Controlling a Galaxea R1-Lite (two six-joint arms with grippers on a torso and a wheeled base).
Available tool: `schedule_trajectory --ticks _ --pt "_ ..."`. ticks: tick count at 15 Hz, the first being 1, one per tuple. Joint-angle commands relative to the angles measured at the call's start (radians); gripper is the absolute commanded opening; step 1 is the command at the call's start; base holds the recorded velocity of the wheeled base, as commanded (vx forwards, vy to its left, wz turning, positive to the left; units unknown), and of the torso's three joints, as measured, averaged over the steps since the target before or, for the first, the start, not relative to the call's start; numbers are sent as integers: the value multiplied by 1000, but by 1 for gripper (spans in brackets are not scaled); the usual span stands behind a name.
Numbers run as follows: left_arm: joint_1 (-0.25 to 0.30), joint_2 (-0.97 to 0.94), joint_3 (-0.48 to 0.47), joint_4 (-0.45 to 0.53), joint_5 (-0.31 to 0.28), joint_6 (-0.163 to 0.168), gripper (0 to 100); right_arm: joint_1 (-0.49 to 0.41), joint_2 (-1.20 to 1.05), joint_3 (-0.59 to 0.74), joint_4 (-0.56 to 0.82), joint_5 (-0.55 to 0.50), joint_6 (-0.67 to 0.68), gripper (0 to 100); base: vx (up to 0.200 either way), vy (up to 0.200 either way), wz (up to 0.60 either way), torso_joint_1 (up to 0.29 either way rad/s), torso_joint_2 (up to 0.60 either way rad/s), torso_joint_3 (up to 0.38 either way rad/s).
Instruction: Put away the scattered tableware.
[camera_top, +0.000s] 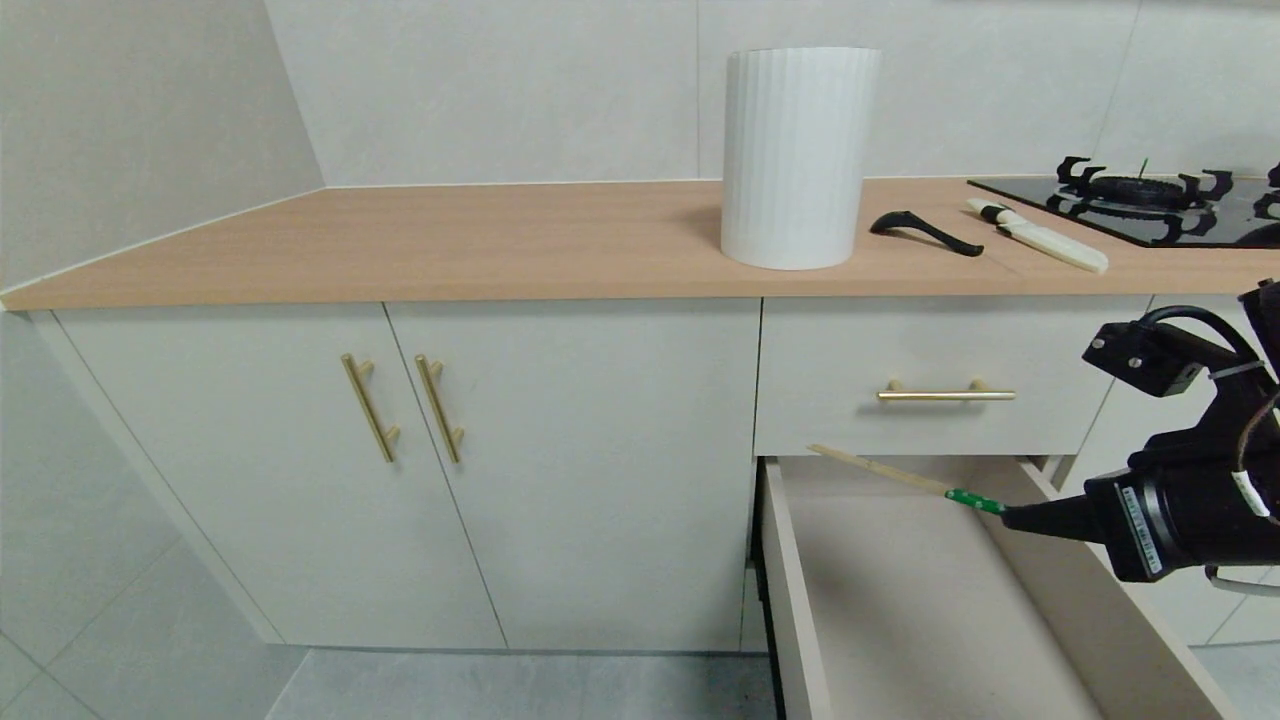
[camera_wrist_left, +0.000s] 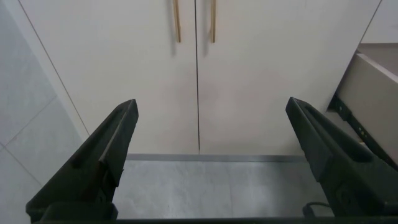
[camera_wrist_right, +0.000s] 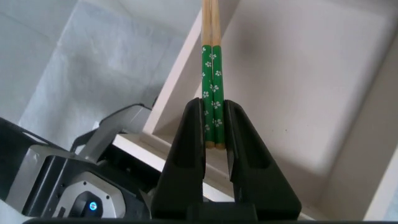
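The right tool (camera_top: 1008, 515) is closed on a pair of wooden chopsticks (camera_top: 890, 472), its two fingers pinching their green flowered ends; in the right wrist view the right tool (camera_wrist_right: 214, 111) has the chopsticks (camera_wrist_right: 211, 68) side by side between its pads. They hang over the open lower drawer (camera_top: 792, 590), pale tips pointing toward the cabinet. The upper drawer (camera_top: 820, 380) above it is closed. On the tabletop (camera_top: 450, 240) stand a white ribbed canister (camera_top: 798, 155), just beside it a black-handled utensil (camera_top: 925, 231) and a pale knife (camera_top: 1040, 237), with a gas hob (camera_top: 1140, 200) at the far right. The left tool (camera_wrist_left: 210, 106) has its fingers spread wide, holding nothing, facing the double cabinet doors (camera_wrist_left: 261, 81) low by the floor
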Motion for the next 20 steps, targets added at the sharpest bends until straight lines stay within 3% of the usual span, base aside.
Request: schedule_trajectory --ticks 1,4,6,9,14,20 --pt "0 0 1 0 0 0 100 -1 44 -1 0 0 0 0 0 0 0 0 0 0" --pt "0 0 -1 0 0 0 100 -1 147 -4 -24 -7 3 0 0 0 0 0 0 0" --pt "0 0 -1 0 0 0 100 -3 262 -32 -38 -76 17 0 0 0 0 0 0 0" --pt "0 0 -1 0 0 0 100 -1 433 -89 -67 -110 129 0 0 0 0 0 0 0" --pt "0 0 1 0 0 0 100 -1 665 -81 -325 -164 265 0 0 0 0 0 0 0" --pt "0 0 -1 0 0 0 100 11 819 -34 -486 -257 271 0 0 0 0 0 0 0"
